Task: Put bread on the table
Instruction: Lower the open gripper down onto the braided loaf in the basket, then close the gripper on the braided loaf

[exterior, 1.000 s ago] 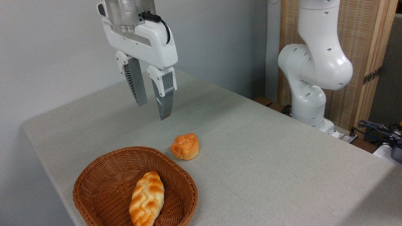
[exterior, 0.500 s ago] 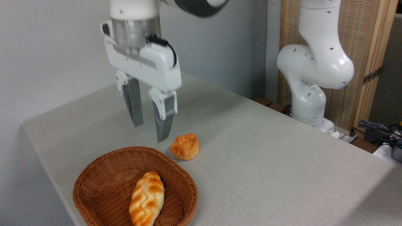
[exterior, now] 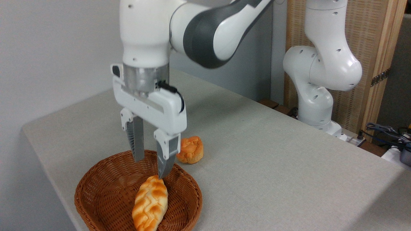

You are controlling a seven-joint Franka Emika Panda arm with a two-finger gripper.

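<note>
The reaching step is in hand: the white two-finger gripper with grey ribbed fingers (exterior: 151, 168) is seen in the left centre of the frame, poised over the brown woven wicker basket (exterior: 189, 205) at the lower left. Its fingers are spread fully apart and nothing is held between them. The elongated braided loaf of bread, pale yellow with golden-orange toasted patches (exterior: 150, 202), is seen lying inside the basket near its front right wall, at the bottom of the frame, with its far pointed end just under the tip of the right-hand finger; whether that tip touches the crust cannot be told. A small round orange muffin-like bun (exterior: 192, 149) is already resting on the large light grey-beige cloth-like table (exterior: 273, 154), just behind the basket rim and beside the gripper's right finger. By judgement, the grasp is not yet made. The next move is judged to call for the fingers to be brought forward and lower so that the loaf is straddled across its narrow width, then closed gently, the basket wall being kept clear before any lift.
</note>
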